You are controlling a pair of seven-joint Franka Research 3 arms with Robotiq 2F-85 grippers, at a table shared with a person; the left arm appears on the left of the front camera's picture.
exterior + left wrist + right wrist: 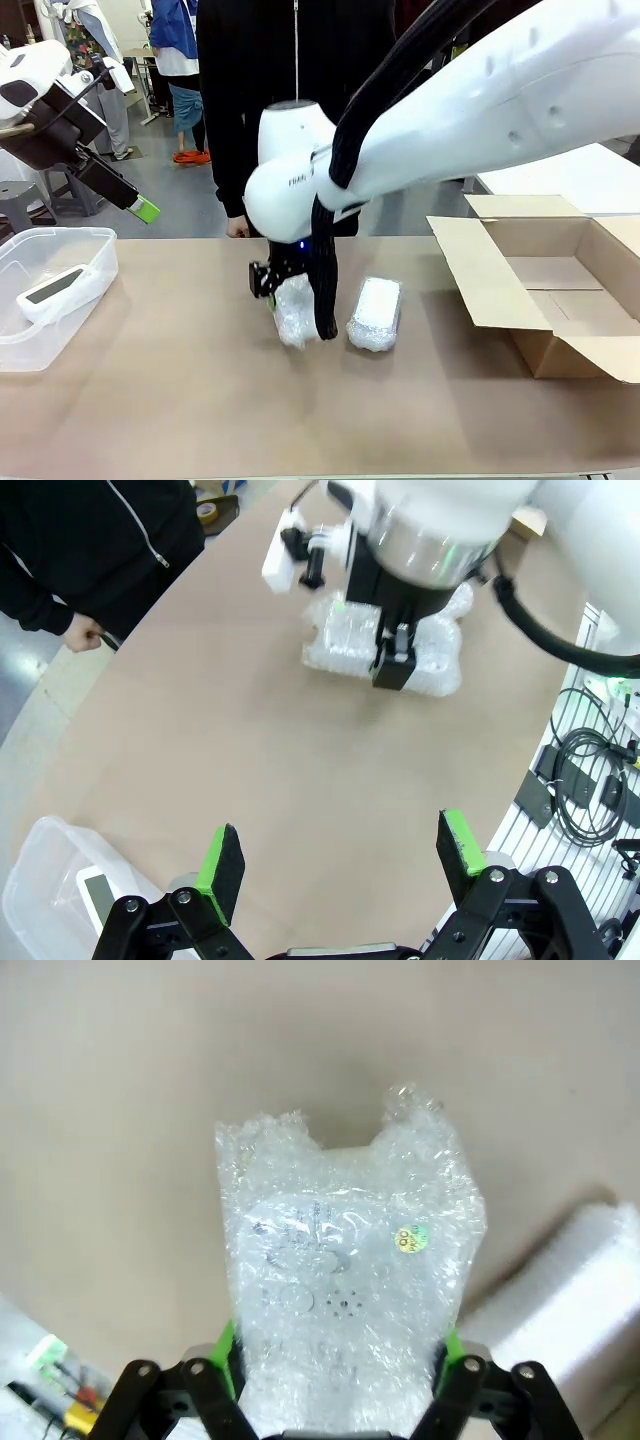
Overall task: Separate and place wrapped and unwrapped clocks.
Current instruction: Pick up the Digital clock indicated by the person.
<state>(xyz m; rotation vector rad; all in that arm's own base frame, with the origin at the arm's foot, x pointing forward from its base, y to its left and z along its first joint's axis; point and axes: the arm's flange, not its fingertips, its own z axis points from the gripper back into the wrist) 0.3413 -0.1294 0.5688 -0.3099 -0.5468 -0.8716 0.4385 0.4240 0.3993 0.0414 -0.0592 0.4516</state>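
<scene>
Plastic film made the wrapped clock (345,1260) look light, soft and slippery, likely best held across its long sides, where the right pincer (338,1355) pinched it; left pincer (340,858) stood spread.

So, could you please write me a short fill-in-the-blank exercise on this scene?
The right gripper is shut on a wrapped clock; a second wrapped clock lies on the ____.
The left gripper is ____.
The bare clock lies in the clear bin on the robot's ____ side.
Missing: table; open; left.
</scene>
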